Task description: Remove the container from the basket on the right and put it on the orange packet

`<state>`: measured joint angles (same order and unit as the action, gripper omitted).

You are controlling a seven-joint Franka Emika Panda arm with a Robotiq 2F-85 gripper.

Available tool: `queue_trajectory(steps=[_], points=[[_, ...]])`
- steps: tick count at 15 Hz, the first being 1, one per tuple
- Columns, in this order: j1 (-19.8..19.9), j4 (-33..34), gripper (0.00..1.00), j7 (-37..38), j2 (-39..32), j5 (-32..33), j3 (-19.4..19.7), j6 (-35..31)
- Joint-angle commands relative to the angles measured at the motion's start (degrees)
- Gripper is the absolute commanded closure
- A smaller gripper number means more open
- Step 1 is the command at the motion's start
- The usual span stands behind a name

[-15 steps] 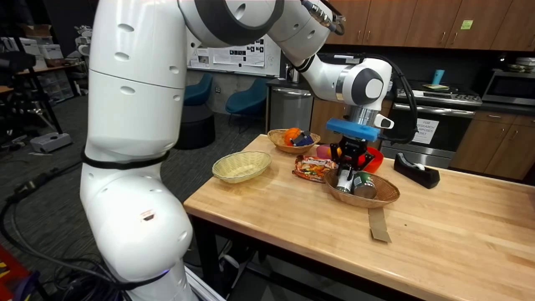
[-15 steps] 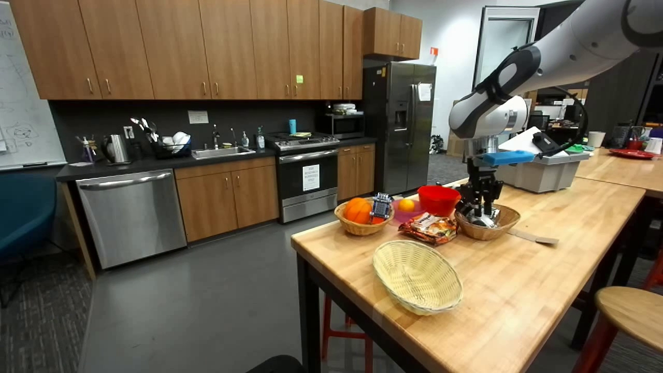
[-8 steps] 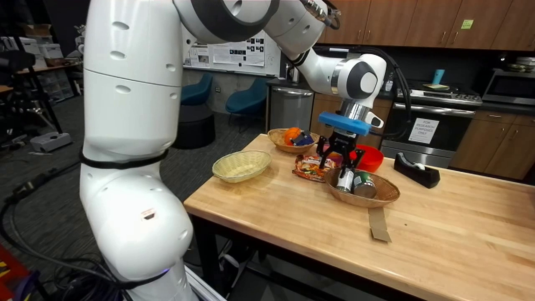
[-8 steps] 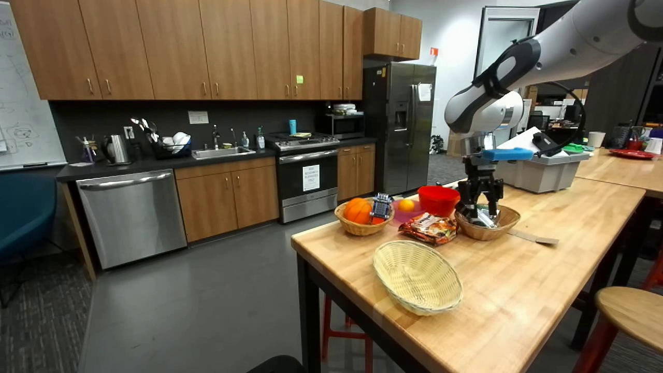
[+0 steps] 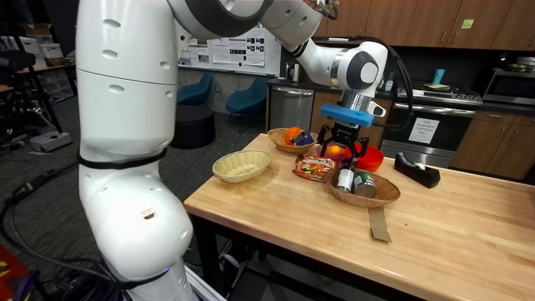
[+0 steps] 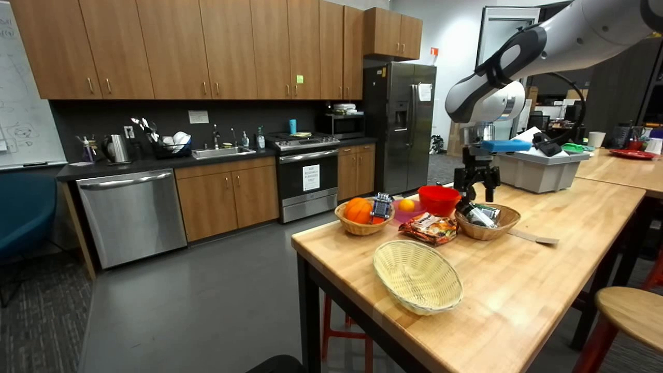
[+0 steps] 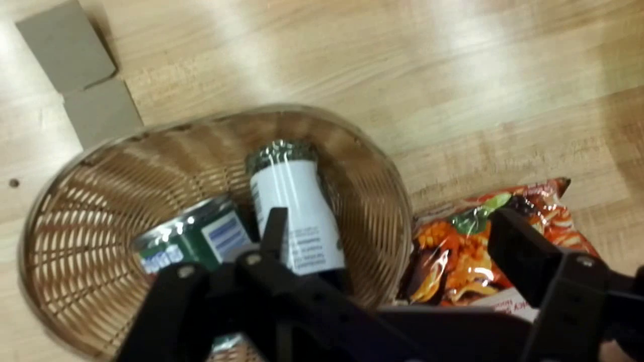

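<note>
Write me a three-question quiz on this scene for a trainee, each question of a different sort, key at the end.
1. True or false: in the wrist view, the green-labelled metal can and the white-labelled cylindrical container are both inside the oval brown woven basket.
2. Where does the glossy orange-red food packet lie?
a) inside that basket
b) on the pale wooden table, beside that basket
c) inside the round red bowl
3. Fill the gap with "open" or "shut": in the wrist view, the robot's jaws stand (blank).

Key: 1. true; 2. b; 3. open
</note>
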<state>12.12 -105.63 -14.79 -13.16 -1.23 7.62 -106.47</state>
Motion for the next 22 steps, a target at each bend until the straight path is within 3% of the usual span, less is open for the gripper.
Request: queue_trajectory(steps=[1, 5, 22], points=[[1.3, -0.8, 0.00, -4.7, -0.4, -3.7, -0.1, -9.1], [2.2, -0.8, 0.00, -7.0, -1.5, -5.8, 0.0, -13.4], [1.7, 3.1, 0.00, -3.6, -4.1, -5.1, -0.3, -9.1]])
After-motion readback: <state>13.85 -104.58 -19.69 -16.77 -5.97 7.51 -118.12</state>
